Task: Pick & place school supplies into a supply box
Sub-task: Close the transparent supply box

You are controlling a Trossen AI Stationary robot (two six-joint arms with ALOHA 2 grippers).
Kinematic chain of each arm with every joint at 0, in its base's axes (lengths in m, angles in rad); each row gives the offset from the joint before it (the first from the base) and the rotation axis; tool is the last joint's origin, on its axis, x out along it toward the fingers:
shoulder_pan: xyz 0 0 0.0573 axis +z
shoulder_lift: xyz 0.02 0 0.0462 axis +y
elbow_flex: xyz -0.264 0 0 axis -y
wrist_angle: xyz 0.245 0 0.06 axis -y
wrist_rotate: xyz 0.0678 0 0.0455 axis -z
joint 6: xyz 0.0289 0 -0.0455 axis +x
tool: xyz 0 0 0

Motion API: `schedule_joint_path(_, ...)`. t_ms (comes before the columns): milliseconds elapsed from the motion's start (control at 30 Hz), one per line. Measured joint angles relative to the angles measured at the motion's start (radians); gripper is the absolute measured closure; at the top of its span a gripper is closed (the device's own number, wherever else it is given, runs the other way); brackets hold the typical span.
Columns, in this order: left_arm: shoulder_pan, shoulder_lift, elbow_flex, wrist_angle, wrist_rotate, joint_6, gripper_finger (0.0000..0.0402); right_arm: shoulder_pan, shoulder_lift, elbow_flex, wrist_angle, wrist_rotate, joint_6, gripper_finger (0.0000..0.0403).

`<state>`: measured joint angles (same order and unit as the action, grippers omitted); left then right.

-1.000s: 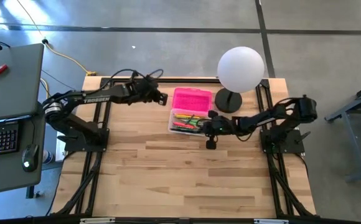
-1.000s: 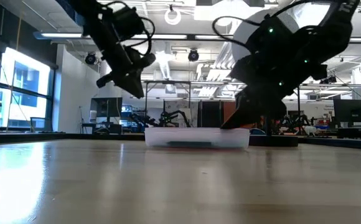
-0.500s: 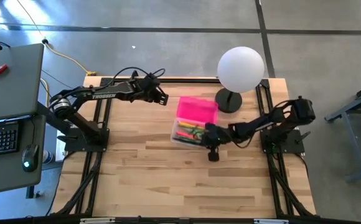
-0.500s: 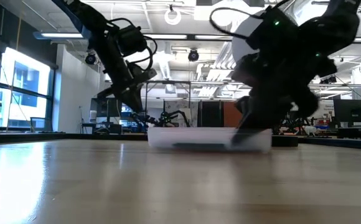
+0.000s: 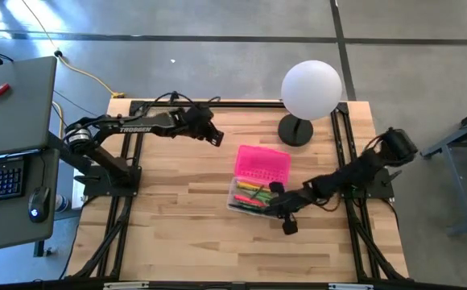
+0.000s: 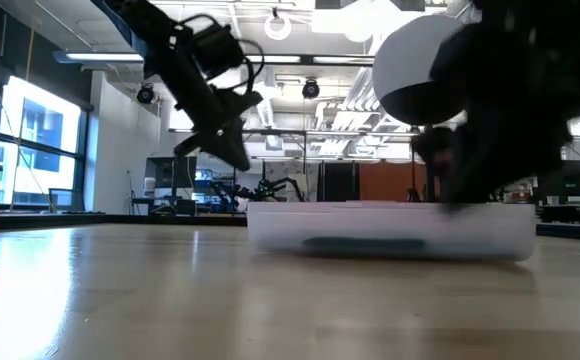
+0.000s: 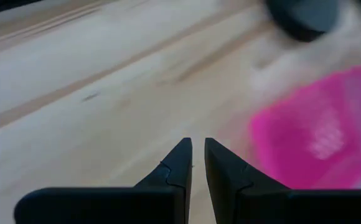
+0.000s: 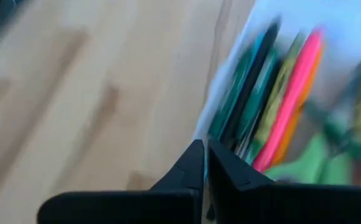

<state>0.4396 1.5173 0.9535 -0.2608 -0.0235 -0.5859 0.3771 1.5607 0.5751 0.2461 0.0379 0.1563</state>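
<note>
A: Pale wooden plank table on a black frame. What stands on it?

B: Largest item is a white globe lamp on a dark round base, near the far edge toward the right corner. Next, the small translucent clear plastic supply box, about mid-table, slightly toward the right edge. Its bright pink textured lid lies flipped open on the far side of the box.

A: Contents?

B: Thin school supplies lie inside it: green, orange, pink and dark sticks packed side by side. In the right wrist view they run lengthwise. Individual items too blurred to separate.

A: Arms?

B: Right pincer is low at the box's near right corner, against the wall; its fingers are pressed together with nothing between them. Left pincer hangs above the table toward the far edge, well apart from the box, empty, fingers nearly together with only a thin slit between the tips.
</note>
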Motion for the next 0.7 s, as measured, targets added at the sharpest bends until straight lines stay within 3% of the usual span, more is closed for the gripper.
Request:
schedule_joint_path(200,-0.126,-0.011,0.001,0.147,0.020,0.006,0.0328,0.030,-0.231,0.002,-0.128,0.142,-0.032,0.0402)
schedule_joint_path(300,-0.166,-0.011,0.001,0.145,0.006,-0.004,0.0328,0.028,-0.360,-0.004,-0.278,0.311,-0.024,0.0402)
schedule_joint_path(433,-0.194,-0.011,0.001,0.080,-0.066,-0.086,0.0328,0.021,-0.519,-0.052,-0.503,0.558,0.184,0.0403)
schedule_joint_path(600,-0.201,-0.010,0.001,0.031,-0.070,-0.179,0.0328,0.017,-0.667,-0.174,-0.617,0.682,0.506,0.0403)
schedule_joint_path(700,-0.198,0.006,0.001,0.027,-0.071,-0.190,0.0328,-0.016,-0.701,-0.263,-0.610,0.694,0.655,0.0403)
